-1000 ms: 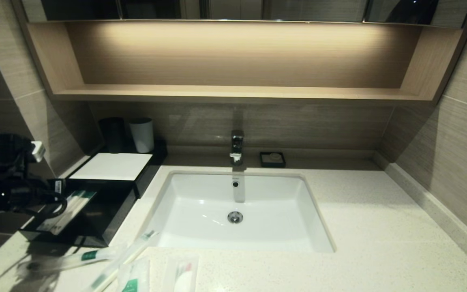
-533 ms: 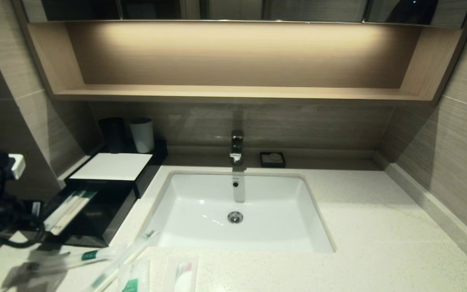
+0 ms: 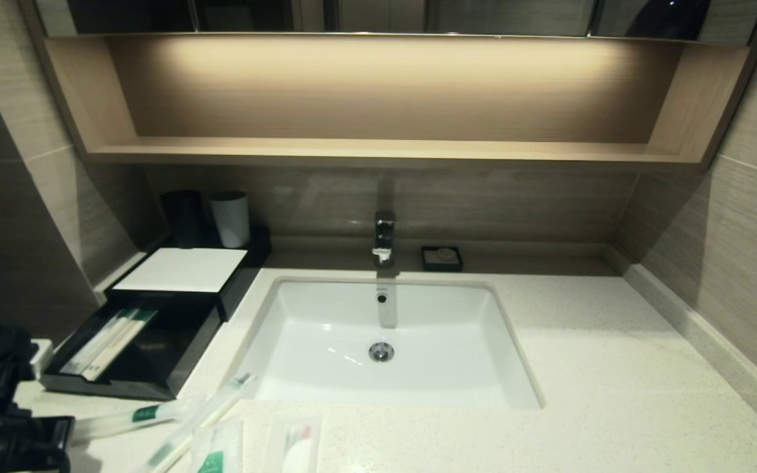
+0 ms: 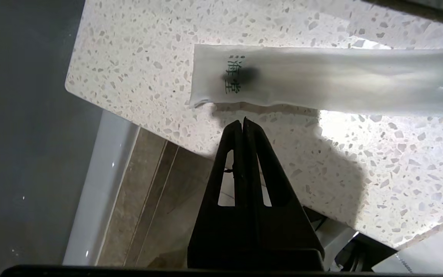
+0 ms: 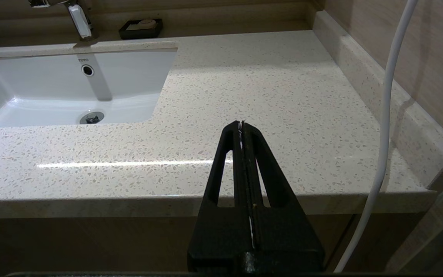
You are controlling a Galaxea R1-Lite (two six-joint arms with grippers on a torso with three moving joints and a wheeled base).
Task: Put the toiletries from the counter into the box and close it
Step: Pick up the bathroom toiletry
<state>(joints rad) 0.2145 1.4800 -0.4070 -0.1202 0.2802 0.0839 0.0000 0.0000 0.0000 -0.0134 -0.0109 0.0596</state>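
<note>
Over the near-left corner of the speckled surface (image 3: 615, 368), the left pincer (image 4: 243, 122) hangs with its tips pressed together, holding nothing, just beside the end of a toothbrush packet (image 4: 321, 80). A second toothbrush packet (image 3: 201, 414), a green-marked sachet (image 3: 217, 450) and a packet with a white round piece (image 3: 296, 447) lie near the sink's (image 3: 391, 341) front edge. The black box (image 3: 181, 269) stands left of the sink, drawer (image 3: 155, 355) pulled out, with two packets (image 3: 106, 341) inside. The right pincer (image 5: 241, 125), tips together, is parked before the surface's right front edge.
</note>
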